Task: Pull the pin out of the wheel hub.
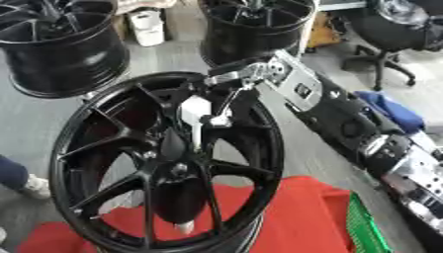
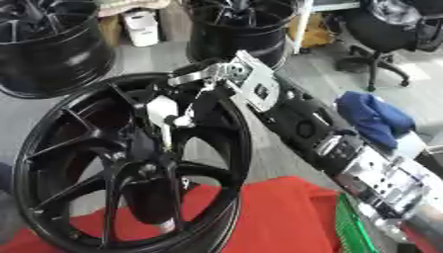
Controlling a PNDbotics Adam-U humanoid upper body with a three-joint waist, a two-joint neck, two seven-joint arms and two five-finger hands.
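Pin (image 1: pixel 196 129) is the pale, long thing that sticks up from the middle of the wheel hub (image 1: pixel 164 163). It is thin at the bottom, where it goes down toward the hub's center, and wider at the top. It looks like it is not out yet.

The hub is a big black wheel with many spokes. It stands tilted toward the camera and rests on a red cloth (image 1: pixel 294 207). The pin sits just above the middle of the wheel, at about 12 o'clock from the center.

The right hand (image 1: pixel 227 99) comes in from 2 o'clock, over the rim. Its dark fingers look open beside the wide top of the pin. The black and silver right arm (image 1: pixel 363 133) stretches away toward 4 o'clock. The left hand does not show.

What could go wrong? If the hand pulls sideways and not straight along the pin, the pin may jam in its hole. The fingers could slide off the smooth top. A hard tug might rock the tilted wheel on the soft cloth, or even tip it. The arm is very near the rim at 1 o'clock and could bump it.

Farther off, two more black wheels (image 1: pixel 61 44) stand at 11 and 12 o'clock, and a green basket (image 1: pixel 368 232) shows at 5 o'clock.
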